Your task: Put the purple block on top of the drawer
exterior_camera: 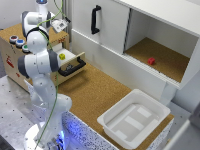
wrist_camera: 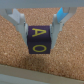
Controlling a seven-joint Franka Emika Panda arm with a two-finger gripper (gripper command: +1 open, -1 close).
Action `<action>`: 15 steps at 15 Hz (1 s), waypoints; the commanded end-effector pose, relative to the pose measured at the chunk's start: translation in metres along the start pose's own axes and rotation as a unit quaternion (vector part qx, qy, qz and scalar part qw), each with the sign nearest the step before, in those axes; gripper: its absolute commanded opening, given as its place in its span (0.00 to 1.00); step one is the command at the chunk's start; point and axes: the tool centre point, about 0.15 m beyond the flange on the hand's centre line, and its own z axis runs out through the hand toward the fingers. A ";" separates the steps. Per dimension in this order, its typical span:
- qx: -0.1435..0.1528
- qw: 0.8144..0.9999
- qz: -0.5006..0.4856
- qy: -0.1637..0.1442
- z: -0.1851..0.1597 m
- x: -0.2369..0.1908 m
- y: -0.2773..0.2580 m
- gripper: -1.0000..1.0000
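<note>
The hand grips the purple block, one finger pressed to each side, just above cork. In the exterior view it sits over the drawer unit's top at far left. The placing step looks nearly done: lower, release, lift away. Counted: one purple block, three buttons, one red block, one white tub on the bench.
</note>
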 end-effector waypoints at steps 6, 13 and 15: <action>0.064 0.997 0.049 0.014 0.033 -0.001 0.009 0.00; 0.067 0.996 0.064 0.018 0.033 -0.002 0.010 1.00; 0.059 0.996 0.065 0.026 0.025 -0.003 0.010 1.00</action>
